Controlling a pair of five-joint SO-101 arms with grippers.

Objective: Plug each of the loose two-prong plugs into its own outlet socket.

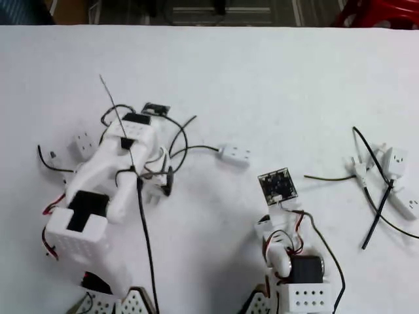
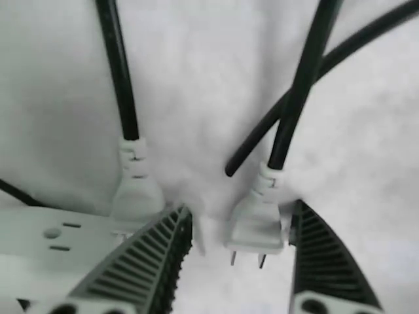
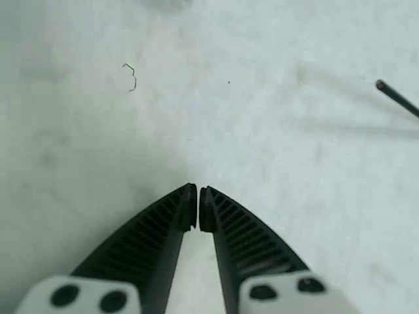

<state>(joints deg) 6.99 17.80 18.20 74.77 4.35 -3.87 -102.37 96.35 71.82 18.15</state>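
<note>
Presently straddling a loose plug (image 2: 256, 226) just beside an outlet (image 2: 46, 239) with left jaws apart, hovering above the surface (image 3: 262, 98) with right jaws together.

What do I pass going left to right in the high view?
Small white outlet block, white outlet block on black cord, white plug, white outlet block among black cords.

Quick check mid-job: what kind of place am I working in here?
Probably a robotics lab bench, not a home: a white table strewn with small white outlet socket blocks and black-corded white two-prong plugs.
</note>
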